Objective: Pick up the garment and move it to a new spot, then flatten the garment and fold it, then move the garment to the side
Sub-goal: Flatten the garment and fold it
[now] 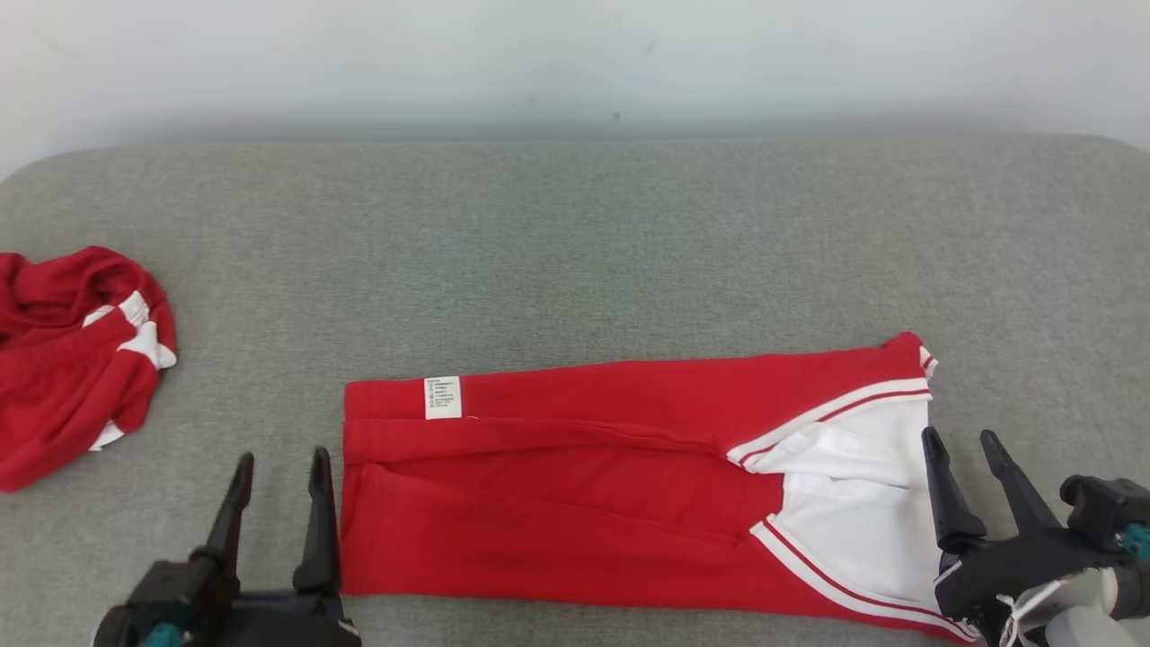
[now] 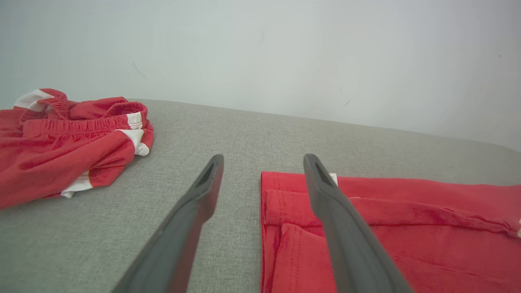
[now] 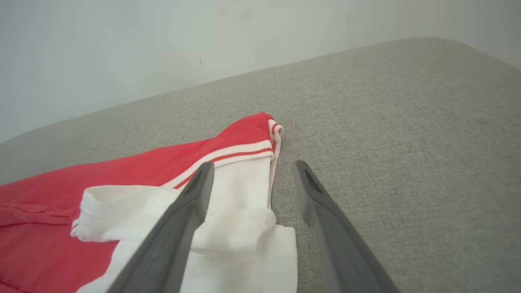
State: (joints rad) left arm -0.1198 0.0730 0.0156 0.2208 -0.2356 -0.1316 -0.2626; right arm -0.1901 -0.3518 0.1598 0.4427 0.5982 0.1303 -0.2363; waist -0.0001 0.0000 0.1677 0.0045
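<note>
I see a red jersey with white striped trim, folded into a long flat band along the front edge of the grey fabric-covered table, from the middle toward the right. A white label shows near its left end. My left end effector is released and empty just beside that end. My right end effector is released and empty at the white right end. Crumpled red shorts lie at the table's left edge.
</note>
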